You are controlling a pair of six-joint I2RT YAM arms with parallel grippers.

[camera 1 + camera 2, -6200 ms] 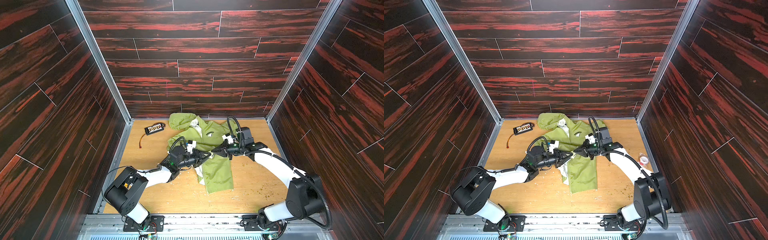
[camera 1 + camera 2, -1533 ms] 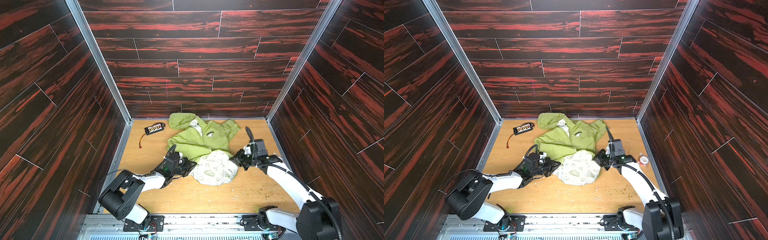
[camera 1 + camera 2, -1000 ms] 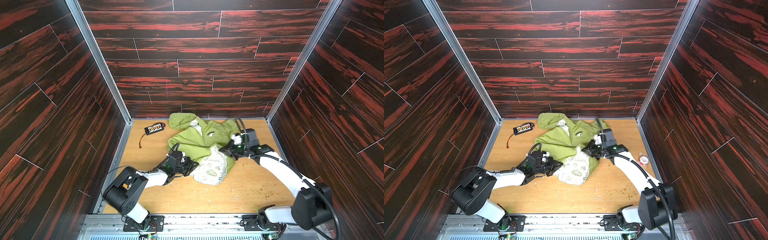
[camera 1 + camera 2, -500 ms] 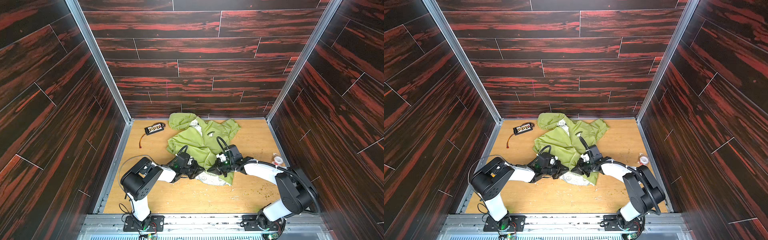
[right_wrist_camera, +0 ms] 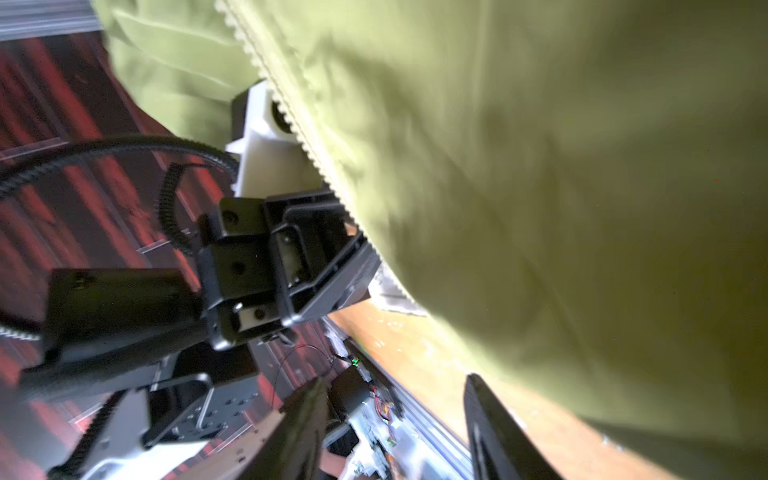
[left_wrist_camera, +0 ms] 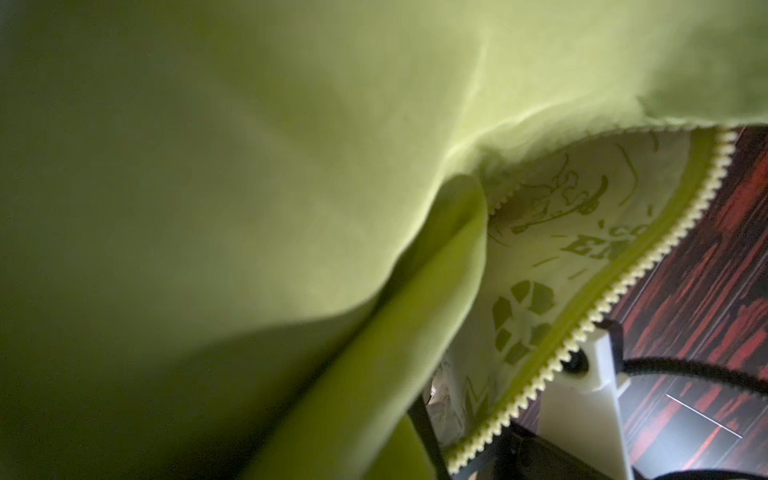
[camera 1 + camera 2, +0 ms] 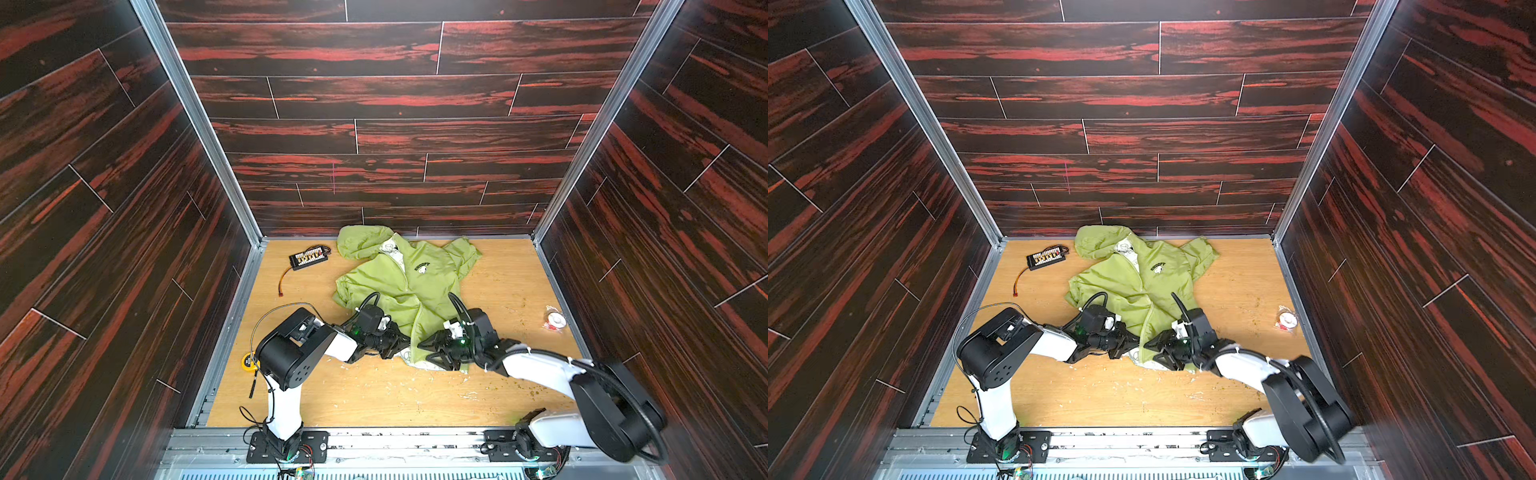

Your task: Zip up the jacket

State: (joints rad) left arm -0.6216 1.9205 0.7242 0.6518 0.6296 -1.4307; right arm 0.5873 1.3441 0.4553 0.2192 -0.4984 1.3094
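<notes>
Both fronts of the jacket (image 7: 399, 282) are still apart at the lower end; my right gripper (image 7: 428, 352) just let go, gaping empty, left gripper (image 7: 398, 341) pinching fabric.

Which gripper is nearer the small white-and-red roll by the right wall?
Right. The right gripper is at the lime-green jacket hem on the side toward the roll; the left gripper sits beyond the zipper, farther off.

We list by colour:
- jacket (image 7: 399, 286): plain lime green
- its lining (image 6: 540, 266): off-white, printed with green figures, lettering and a recycling sign
- zipper teeth (image 6: 623, 286): pale cream
- chest logo (image 7: 422, 267): dark lettering over a white mark

We also note:
- walls (image 7: 395, 99): near-black planks streaked red
- tabletop (image 7: 374, 395): honey-tan wood
- arms (image 7: 540, 370): white links, black joints
- small board (image 7: 308, 258): black, with a red-orange lead
- tape roll (image 7: 555, 320): white and red
</notes>
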